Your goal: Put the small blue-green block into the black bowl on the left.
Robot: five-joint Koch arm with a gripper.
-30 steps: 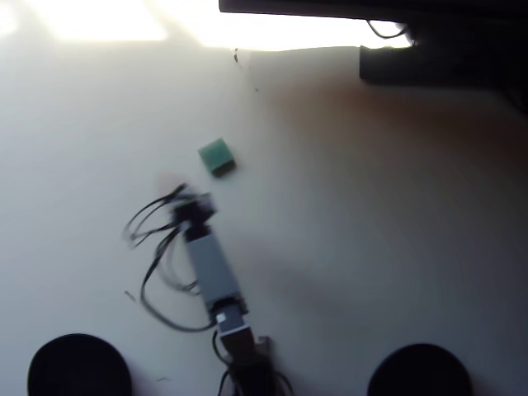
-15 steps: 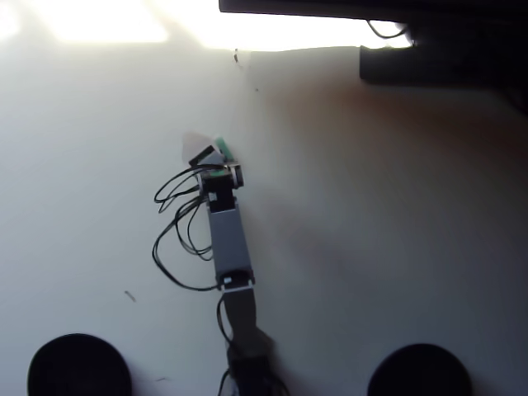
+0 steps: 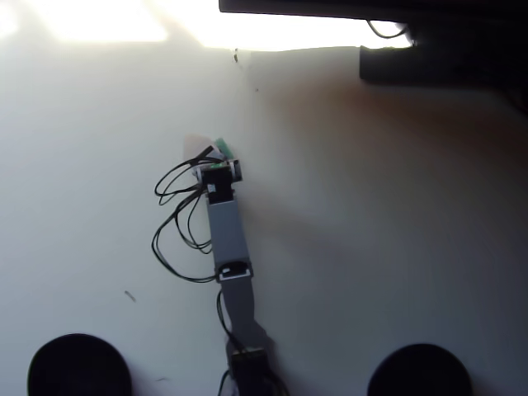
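Teal block (image 3: 222, 147) now under tool (image 3: 208, 153)

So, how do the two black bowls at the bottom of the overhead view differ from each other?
The left black bowl sits at the image's lower left, the right black bowl at its lower right, on opposite sides of the arm. The left bowl looks slightly wider and shows more of its circle; the right bowl is cut off more by the frame edge. Both are round, matte black and appear empty.
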